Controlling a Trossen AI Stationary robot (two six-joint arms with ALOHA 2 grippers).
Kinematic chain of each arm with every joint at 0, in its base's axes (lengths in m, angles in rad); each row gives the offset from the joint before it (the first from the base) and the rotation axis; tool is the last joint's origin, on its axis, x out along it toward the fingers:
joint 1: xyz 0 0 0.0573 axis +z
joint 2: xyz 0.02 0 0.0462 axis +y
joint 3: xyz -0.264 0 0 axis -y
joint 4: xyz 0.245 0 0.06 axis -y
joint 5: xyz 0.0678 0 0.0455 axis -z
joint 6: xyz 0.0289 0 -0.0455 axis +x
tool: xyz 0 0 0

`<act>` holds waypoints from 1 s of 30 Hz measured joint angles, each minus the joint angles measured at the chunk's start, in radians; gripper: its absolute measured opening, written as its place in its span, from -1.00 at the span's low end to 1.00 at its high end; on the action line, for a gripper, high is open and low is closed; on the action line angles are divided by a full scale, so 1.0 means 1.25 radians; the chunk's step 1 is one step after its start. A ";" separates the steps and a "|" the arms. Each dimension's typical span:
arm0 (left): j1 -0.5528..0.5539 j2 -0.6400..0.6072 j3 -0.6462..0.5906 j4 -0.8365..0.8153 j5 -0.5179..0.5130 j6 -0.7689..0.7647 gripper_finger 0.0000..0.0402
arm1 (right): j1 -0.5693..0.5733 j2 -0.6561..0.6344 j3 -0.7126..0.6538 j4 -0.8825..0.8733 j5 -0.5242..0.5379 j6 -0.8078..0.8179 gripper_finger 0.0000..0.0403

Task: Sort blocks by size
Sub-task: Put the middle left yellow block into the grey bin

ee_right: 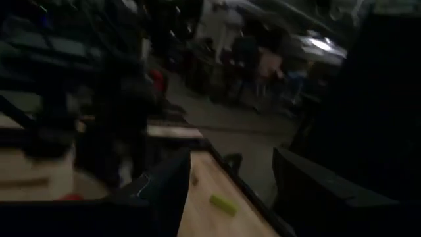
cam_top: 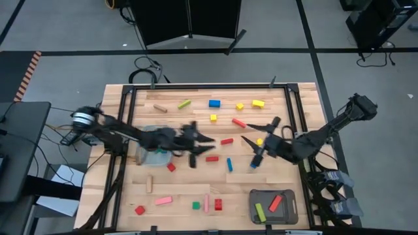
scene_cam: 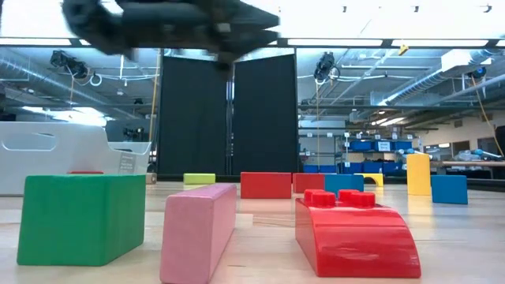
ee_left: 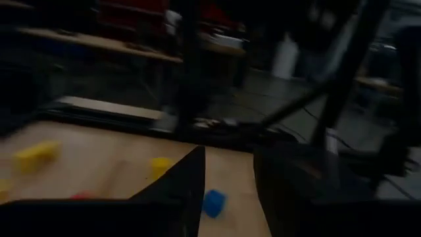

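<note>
Many painted blocks lie flat across the wooden table: a blue one, yellow ones, red ones, a green bar, a pink bar. My left gripper hovers above the table's middle, blurred, open and with nothing in it; between its fingers in the left wrist view a blue block shows on the table. My right gripper hovers right of centre, pointing toward the left arm, open and holding nothing; a green bar shows between its fingers.
A dark grey tray near the front right holds a red bar and a green bar. A pale tray lies under my left arm. Close to the low camera stand a green block, a pink bar and a red rounded piece.
</note>
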 joint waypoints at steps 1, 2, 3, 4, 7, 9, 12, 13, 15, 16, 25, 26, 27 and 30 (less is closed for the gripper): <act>0.000 -0.046 -0.038 0.000 -0.024 -0.001 -0.32 | -0.024 0.012 0.000 -0.017 -0.016 0.028 0.12; 0.000 -0.093 -0.074 0.000 -0.041 -0.001 -0.32 | -0.052 0.026 0.000 -0.036 -0.040 0.057 0.11; -0.001 -0.139 -0.111 -0.001 -0.056 -0.002 -0.32 | -0.080 0.039 0.000 -0.051 -0.072 0.088 0.11; -0.001 -0.184 -0.143 -0.003 -0.070 -0.005 -0.32 | -0.109 0.051 0.004 -0.075 -0.115 0.125 0.10; -0.001 -0.308 -0.233 -0.001 -0.096 -0.027 -0.32 | -0.195 0.094 0.035 -0.176 -0.250 0.238 0.10; -0.001 -0.378 -0.283 -0.001 -0.101 -0.046 -0.32 | -0.248 0.133 0.061 -0.249 -0.312 0.297 0.11; -0.001 -0.468 -0.344 -0.016 -0.110 -0.070 -0.32 | -0.319 0.203 0.101 -0.328 -0.371 0.336 0.14; -0.001 -0.492 -0.360 -0.022 -0.115 -0.078 -0.32 | -0.342 0.227 0.116 -0.348 -0.393 0.337 0.16; -0.001 -0.536 -0.387 -0.032 -0.123 -0.100 -0.32 | -0.392 0.276 0.156 -0.381 -0.454 0.337 0.20; -0.001 -0.550 -0.398 -0.036 -0.124 -0.109 -0.32 | -0.418 0.303 0.178 -0.406 -0.494 0.334 0.22; -0.001 -0.572 -0.424 -0.109 -0.107 -0.153 -0.32 | -0.585 0.561 0.432 -0.659 -0.696 0.182 0.37; -0.003 -0.572 -0.424 -0.109 -0.098 -0.152 -0.32 | -0.598 0.583 0.456 -0.685 -0.719 0.162 0.37; -0.006 -0.573 -0.424 -0.105 -0.087 -0.147 -0.32 | -0.610 0.607 0.484 -0.710 -0.741 0.143 0.37; -0.021 -0.575 -0.424 -0.087 -0.076 -0.121 -0.32 | -0.638 0.668 0.557 -0.777 -0.765 0.097 0.38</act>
